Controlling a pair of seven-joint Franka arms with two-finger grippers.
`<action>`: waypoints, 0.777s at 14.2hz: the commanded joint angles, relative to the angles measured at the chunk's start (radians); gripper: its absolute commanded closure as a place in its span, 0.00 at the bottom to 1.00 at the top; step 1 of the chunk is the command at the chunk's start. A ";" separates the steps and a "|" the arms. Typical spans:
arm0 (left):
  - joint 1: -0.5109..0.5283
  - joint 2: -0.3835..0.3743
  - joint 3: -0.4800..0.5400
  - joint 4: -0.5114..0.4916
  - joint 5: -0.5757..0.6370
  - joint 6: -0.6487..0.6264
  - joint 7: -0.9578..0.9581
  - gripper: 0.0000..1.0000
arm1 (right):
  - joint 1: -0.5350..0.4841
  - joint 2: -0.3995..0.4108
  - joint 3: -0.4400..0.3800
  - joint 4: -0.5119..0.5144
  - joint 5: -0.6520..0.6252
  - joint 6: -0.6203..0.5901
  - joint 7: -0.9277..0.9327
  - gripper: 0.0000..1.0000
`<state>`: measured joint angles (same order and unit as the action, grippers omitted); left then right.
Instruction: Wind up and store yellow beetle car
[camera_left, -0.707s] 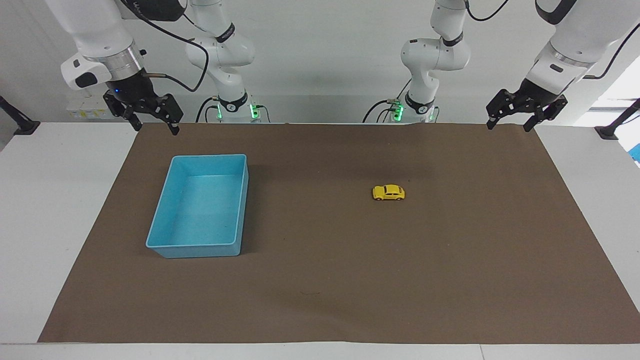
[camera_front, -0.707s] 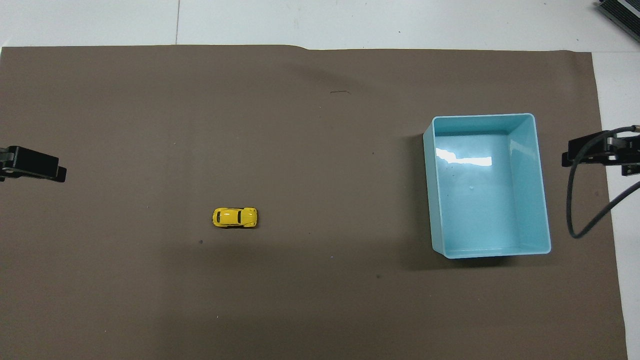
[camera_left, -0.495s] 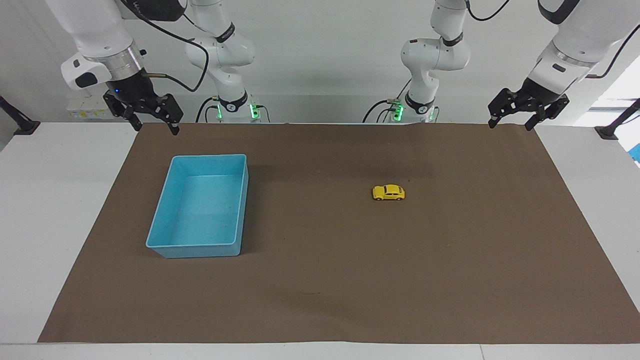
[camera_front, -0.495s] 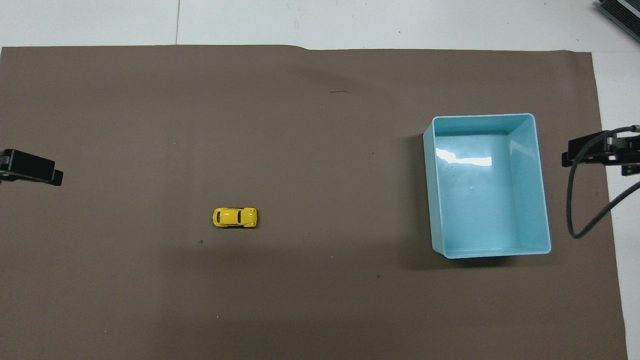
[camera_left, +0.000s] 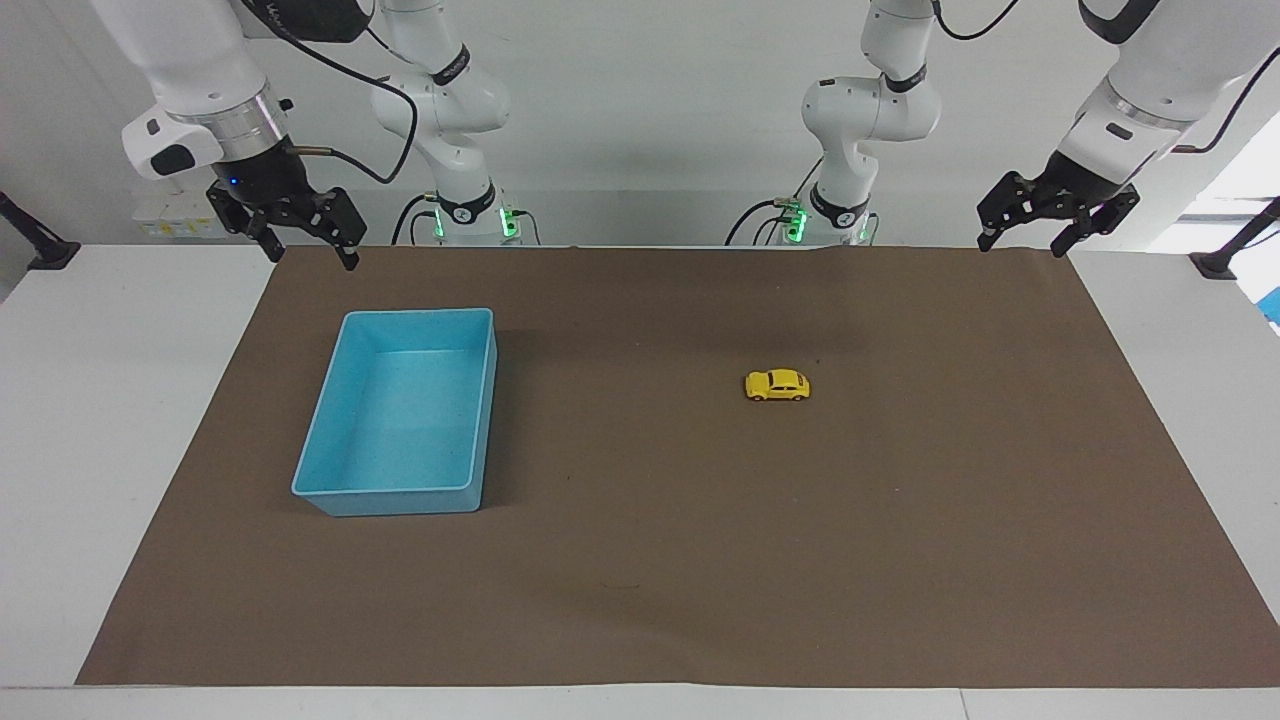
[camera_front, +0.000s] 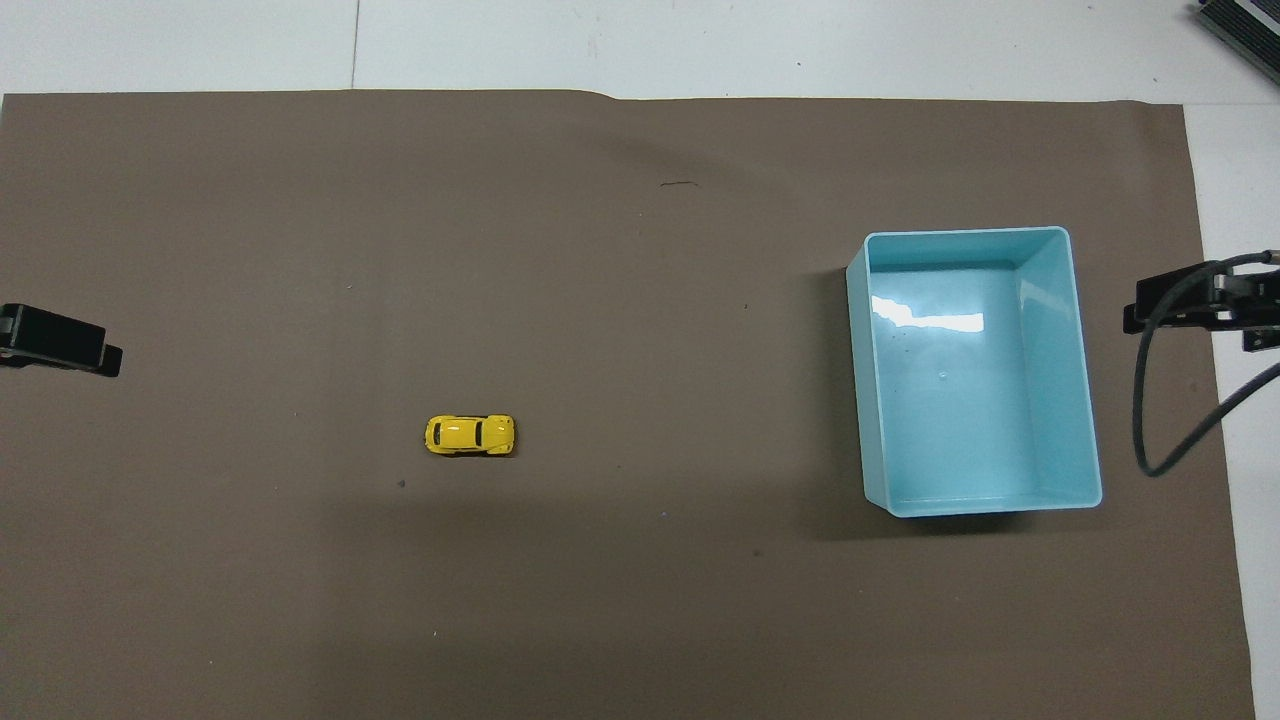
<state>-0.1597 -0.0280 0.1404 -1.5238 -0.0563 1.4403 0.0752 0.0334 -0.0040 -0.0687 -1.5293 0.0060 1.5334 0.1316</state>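
The yellow beetle car (camera_left: 777, 385) stands on its wheels on the brown mat, toward the left arm's end of the table; it also shows in the overhead view (camera_front: 470, 435). The blue bin (camera_left: 395, 499) stands empty toward the right arm's end and shows from above too (camera_front: 857, 400). My left gripper (camera_left: 1020, 248) is open and empty, raised over the mat's edge at the left arm's end, well apart from the car. My right gripper (camera_left: 312, 258) is open and empty, raised over the mat's edge close to the bin's outer long side.
The brown mat (camera_left: 640, 560) covers most of the white table (camera_left: 120, 420). A black cable (camera_front: 1145, 400) hangs from the right arm beside the bin. A small dark mark (camera_front: 680, 184) lies on the mat farther from the robots.
My left gripper has hardly moved. The car, the bin and the right gripper have not moved.
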 joint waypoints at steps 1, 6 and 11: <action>0.028 -0.021 -0.010 -0.016 0.007 -0.008 0.003 0.00 | -0.006 0.009 0.004 0.012 0.015 0.005 -0.010 0.00; 0.009 0.019 -0.031 0.001 0.015 -0.011 0.034 0.00 | -0.006 0.007 0.004 0.011 0.015 0.004 -0.009 0.00; -0.053 0.057 -0.044 0.001 0.013 -0.005 0.299 0.00 | -0.006 0.007 0.004 0.011 0.015 0.004 -0.009 0.00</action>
<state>-0.1826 0.0134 0.0852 -1.5262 -0.0563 1.4402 0.2793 0.0334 -0.0040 -0.0687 -1.5293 0.0061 1.5334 0.1316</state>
